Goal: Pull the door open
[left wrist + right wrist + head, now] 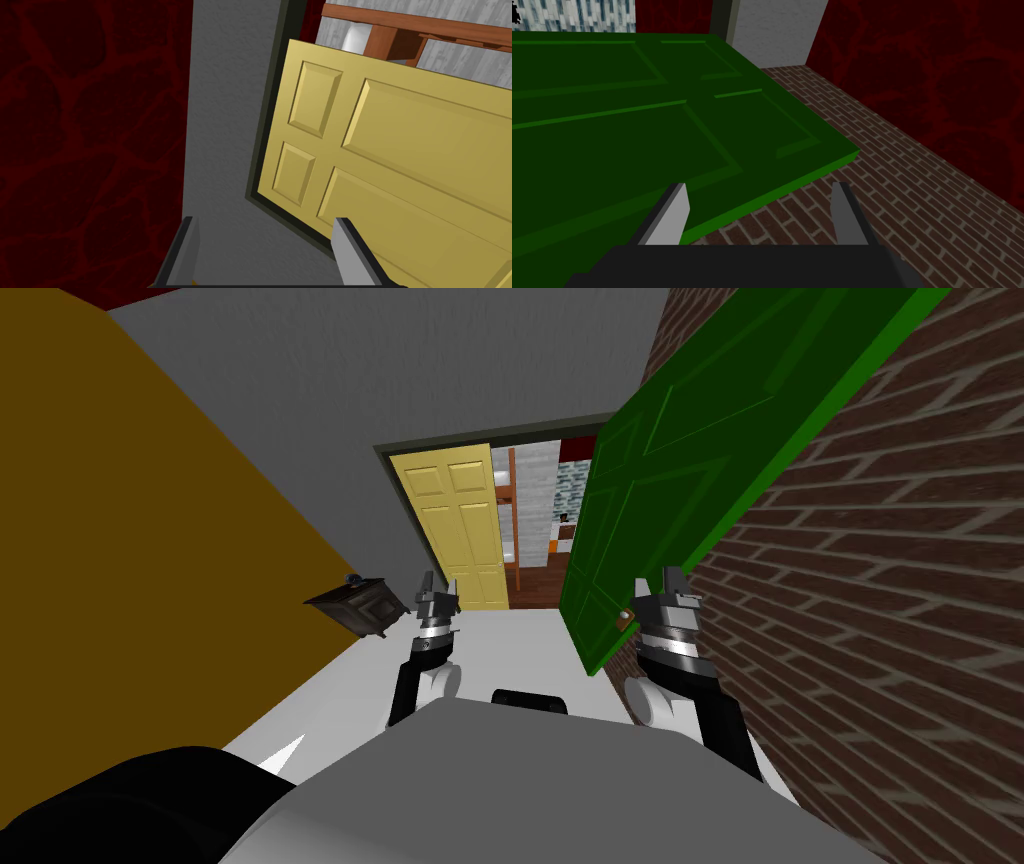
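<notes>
Green door (690, 488): stands at an angle off the brick wall (880, 588), with its free edge nearest the robot. The leaf is flat and rigid, with recessed rectangular panels and a square-cut edge in a lighter green. A small pale round knob (627, 619) on a brownish plate sits on the face close to that edge.

Right gripper (759, 186): just beside the green door's free edge and close to the knob. The fingers are spread wide, about a third of the wrist view apart, and grasp nothing. One finger shows over the door face and the other over the brick. Contact with the leaf cannot be determined.

Left gripper (265, 220): well to the left of the green door, raised over the floor. The fingers are equally wide apart and hold nothing.

Clearance: a white floor (520, 638) lies open from the green door across to the ochre wall (150, 538). A small dark cabinet (358, 605) stands against that wall, beside the left gripper.

Beyond the green door, a yellow panelled door (460, 523) stands shut in a dark frame (265, 130) set in a rough grey wall (400, 378).

The brick is dark red-brown with pale mortar lines.
</notes>
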Motion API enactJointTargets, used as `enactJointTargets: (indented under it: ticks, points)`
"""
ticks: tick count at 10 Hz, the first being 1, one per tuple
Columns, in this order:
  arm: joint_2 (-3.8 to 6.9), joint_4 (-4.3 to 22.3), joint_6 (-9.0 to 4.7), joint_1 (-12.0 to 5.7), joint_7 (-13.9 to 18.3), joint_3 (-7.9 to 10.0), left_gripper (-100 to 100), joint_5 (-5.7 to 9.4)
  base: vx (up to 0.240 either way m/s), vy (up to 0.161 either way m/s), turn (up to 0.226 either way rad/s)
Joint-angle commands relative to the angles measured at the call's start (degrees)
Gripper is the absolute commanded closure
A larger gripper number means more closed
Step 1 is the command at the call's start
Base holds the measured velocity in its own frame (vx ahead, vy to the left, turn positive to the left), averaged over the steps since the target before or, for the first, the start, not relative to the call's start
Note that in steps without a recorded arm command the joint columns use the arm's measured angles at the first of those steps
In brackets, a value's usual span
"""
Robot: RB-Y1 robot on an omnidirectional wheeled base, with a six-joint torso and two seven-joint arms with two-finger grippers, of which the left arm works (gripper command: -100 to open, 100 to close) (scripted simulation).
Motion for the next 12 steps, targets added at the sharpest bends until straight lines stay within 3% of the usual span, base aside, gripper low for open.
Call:
enactJointTargets:
  ticks: [1,6,12]
  points:
    - [0.76,2.0,-0.56,-0.39,0.0,0.24,-100,-0.08,0.094,-0.003,-0.027]
    - [2.65,8.8,-2.44,-1.73,0.2,1.05,-100,-0.34,0.173,0.008,-0.026]
    - [4.19,17.3,-4.79,-3.4,0.3,2.06,-100,-0.66,0.134,0.007,-0.025]
